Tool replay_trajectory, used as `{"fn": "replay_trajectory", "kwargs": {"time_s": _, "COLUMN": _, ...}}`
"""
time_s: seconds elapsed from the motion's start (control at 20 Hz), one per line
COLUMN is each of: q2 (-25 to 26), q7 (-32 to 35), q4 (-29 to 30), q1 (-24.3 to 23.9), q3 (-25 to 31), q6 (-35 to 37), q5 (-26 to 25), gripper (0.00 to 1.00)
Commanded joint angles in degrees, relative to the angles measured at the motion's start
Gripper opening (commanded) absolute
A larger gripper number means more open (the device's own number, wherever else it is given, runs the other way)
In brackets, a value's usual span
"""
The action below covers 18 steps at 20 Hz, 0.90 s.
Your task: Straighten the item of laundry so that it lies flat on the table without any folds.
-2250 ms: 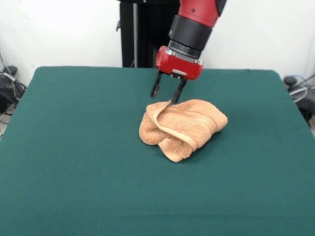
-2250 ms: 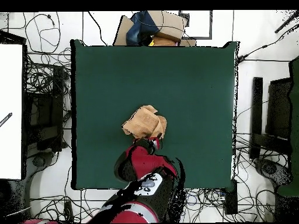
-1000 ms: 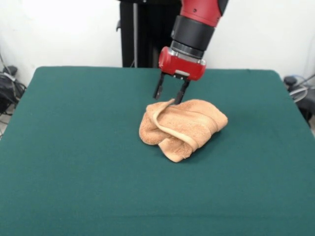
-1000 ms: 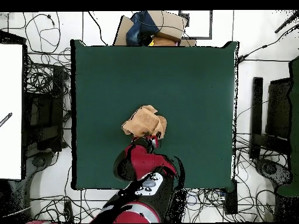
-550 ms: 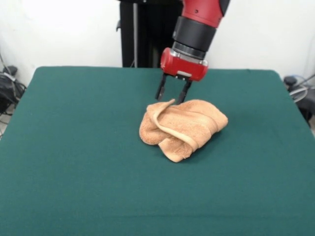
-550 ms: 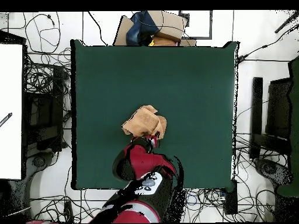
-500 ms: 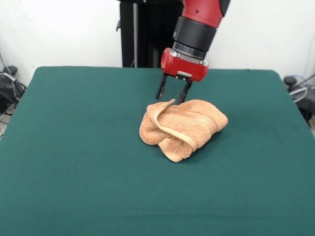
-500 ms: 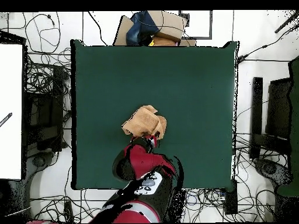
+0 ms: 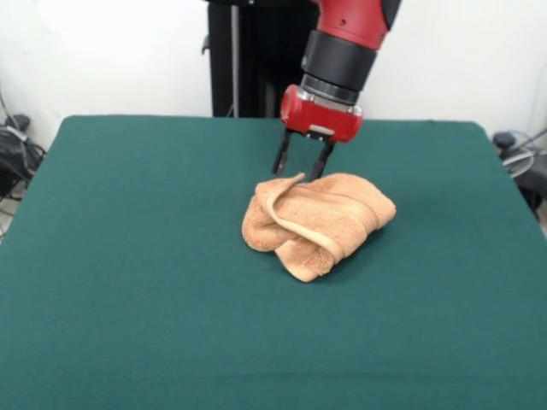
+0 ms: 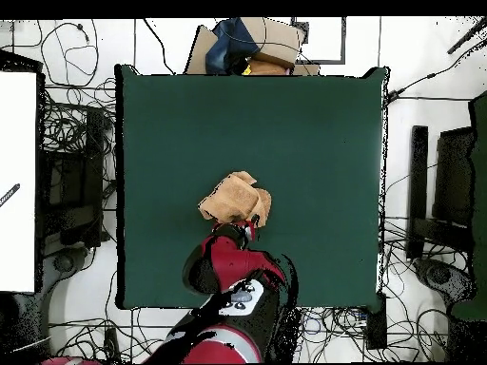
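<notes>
The item of laundry [image 9: 318, 218], a peach-orange terry towel, lies crumpled and folded over itself near the middle of the green table [image 9: 128, 256]. A raised hemmed edge curls up at its far left side. In the overhead view the towel [image 10: 235, 199] shows just above the red arm. My gripper [image 9: 298, 168] hangs just behind the towel's far edge, a little above that raised fold. Its two dark fingers [image 9: 279, 159] point down and stand apart, open, with nothing between them.
Cardboard boxes and a dark bag [image 10: 249, 44] sit beyond the table's top edge in the overhead view. Cables [image 10: 67, 124] litter the floor on both sides. A white board [image 10: 17, 181] stands at the left.
My gripper has shifted a little to the right in the front view, away from the towel's raised fold. The towel has not moved.
</notes>
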Motion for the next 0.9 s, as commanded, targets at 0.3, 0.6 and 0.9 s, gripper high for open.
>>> {"fn": "replay_trajectory", "kwargs": {"time_s": 0.3, "q2": 2.73, "q7": 8.27, "q4": -1.46, "q1": -0.46, "q3": 5.6, "q6": 3.6, "q5": 0.69, "gripper": 1.0}}
{"fn": "replay_trajectory", "kwargs": {"time_s": 0.6, "q2": 2.65, "q7": 8.28, "q4": -1.36, "q1": -0.55, "q3": 5.7, "q6": 2.88, "q5": 0.37, "gripper": 1.0}}
{"fn": "replay_trajectory", "kwargs": {"time_s": 0.9, "q2": 2.69, "q7": 8.37, "q4": -1.38, "q1": -0.33, "q3": 5.5, "q6": 2.64, "q5": 0.48, "gripper": 1.0}}
